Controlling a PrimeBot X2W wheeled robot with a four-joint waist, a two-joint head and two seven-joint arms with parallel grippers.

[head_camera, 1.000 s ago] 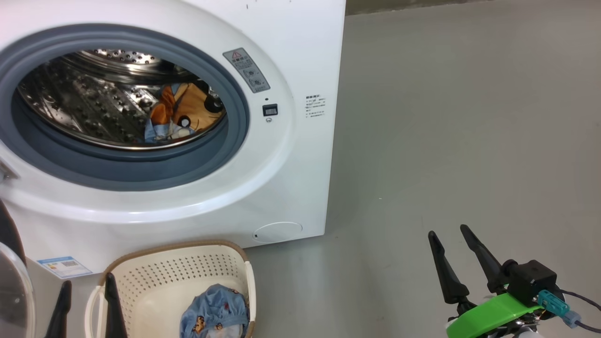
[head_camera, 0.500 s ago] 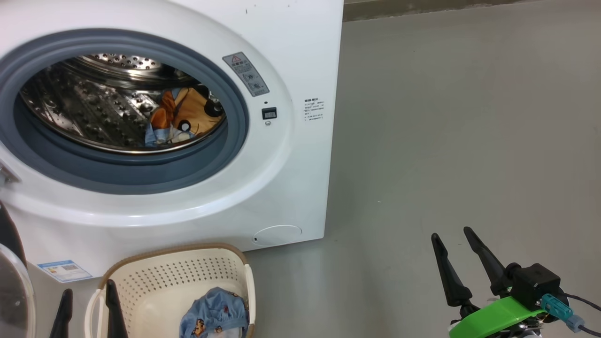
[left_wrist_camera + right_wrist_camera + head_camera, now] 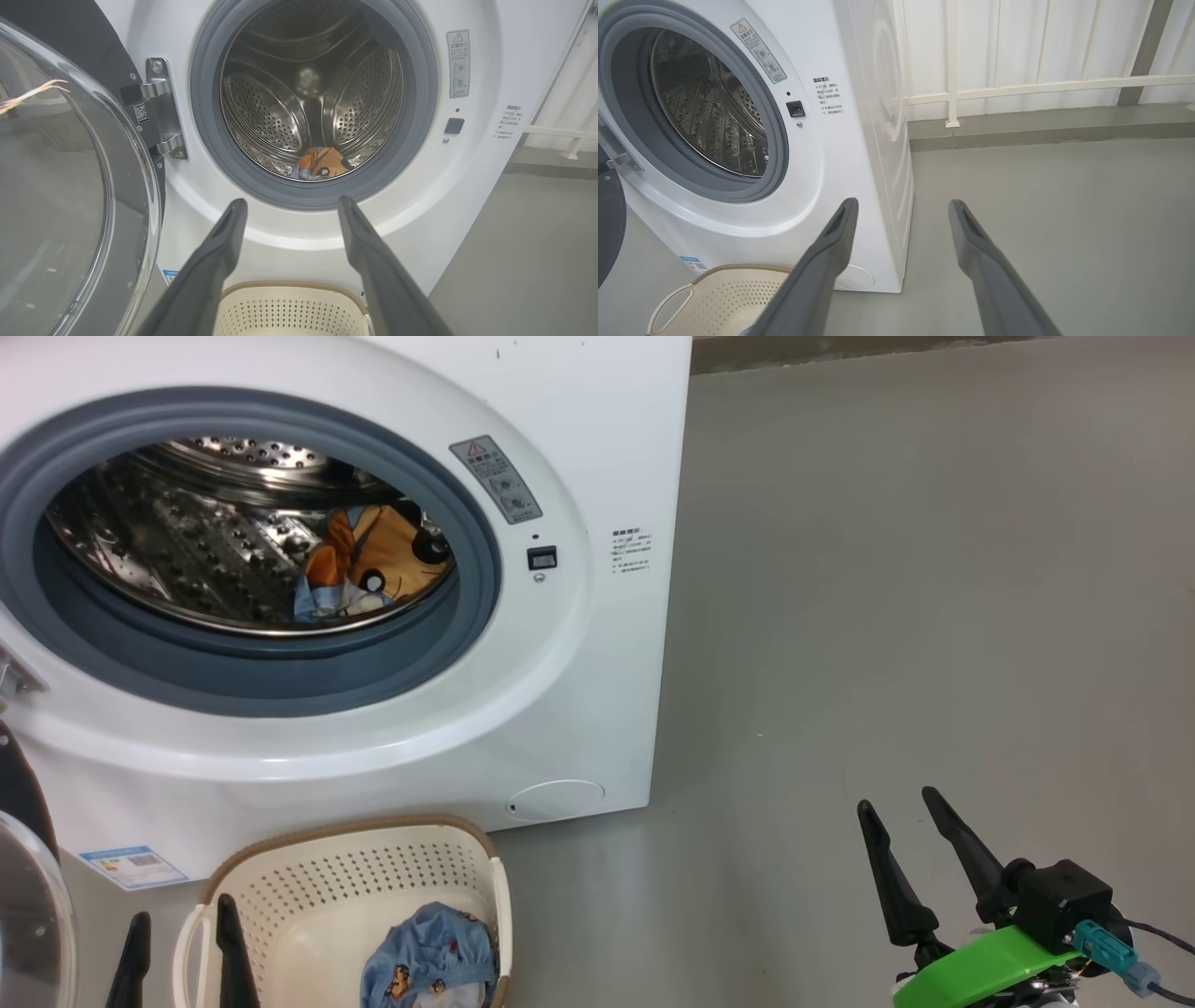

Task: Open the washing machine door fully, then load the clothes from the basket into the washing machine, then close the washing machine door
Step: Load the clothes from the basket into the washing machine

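Grey floor (image 3: 934, 569) ran back to a white railing (image 3: 1017, 88) behind the washing machine (image 3: 597, 429). Over the last second nothing in the scene itself had moved; the head view had only drifted a little, so the camera shifted, not the things. The left tool (image 3: 182, 907) and right tool (image 3: 896, 800) had both stayed spread wide and empty, the left just above the basket (image 3: 355, 859), the right well off to the side over bare floor.

The door (image 3: 56, 186) stood swung out on its hinge (image 3: 159, 107), so opening looked done. An orange piece (image 3: 373, 565) lay in the drum (image 3: 308, 93), and a blue garment (image 3: 429, 957) sat in the basket on the floor just below the opening. Loading seemed part done, with the next pick not yet begun.

A warning sticker (image 3: 495, 481) showed a red triangle. The printed block (image 3: 630, 551), the blue label (image 3: 131, 866) and the code sticker (image 3: 141, 113) were too small to read.
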